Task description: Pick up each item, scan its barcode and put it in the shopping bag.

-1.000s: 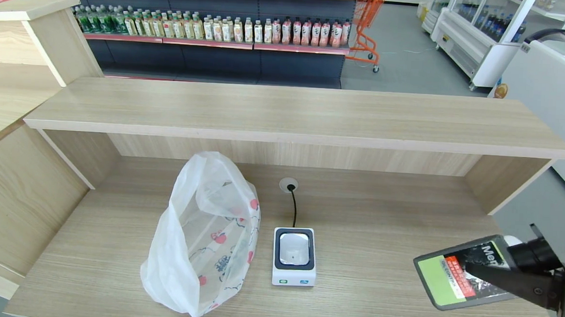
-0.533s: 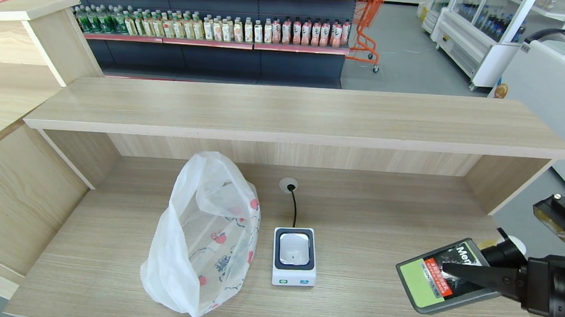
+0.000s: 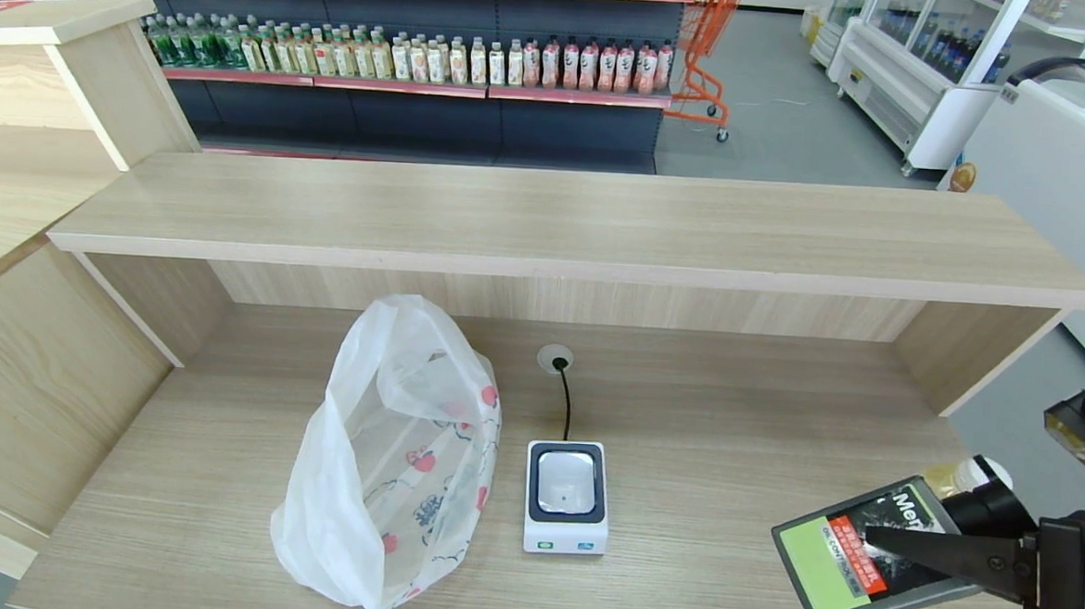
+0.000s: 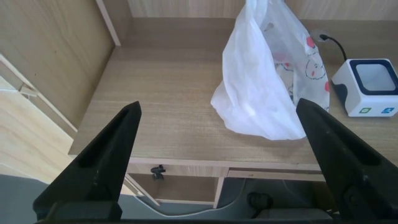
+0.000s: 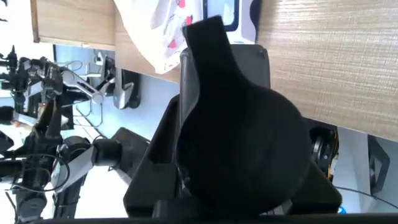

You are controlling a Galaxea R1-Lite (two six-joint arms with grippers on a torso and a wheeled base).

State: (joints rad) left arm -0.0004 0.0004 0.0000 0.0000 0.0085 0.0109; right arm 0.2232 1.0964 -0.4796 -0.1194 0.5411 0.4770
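Note:
My right gripper (image 3: 874,540) is shut on a flat dark bottle (image 3: 850,557) with a green and red label. It is held over the counter's front right corner, label side up. In the right wrist view the bottle (image 5: 236,137) is a dark mass close to the camera. The white shopping bag (image 3: 395,455) with red prints stands open at the left of the counter. Beside it, the white barcode scanner (image 3: 567,496) sits with its window facing up. My left gripper (image 4: 219,112) is open and holds nothing. It sits off the counter's front edge, facing the bag (image 4: 261,74).
A raised wooden shelf (image 3: 565,222) runs along the back of the counter (image 3: 731,426). The scanner's black cable (image 3: 564,398) leads to a hole in the counter. A wooden side wall (image 3: 29,361) closes the left end. Store shelves and fridges stand behind.
My right gripper has carried the bottle a little to the left, towards the scanner, and levelled it. The head view has shifted slightly. The bag and scanner have stayed put.

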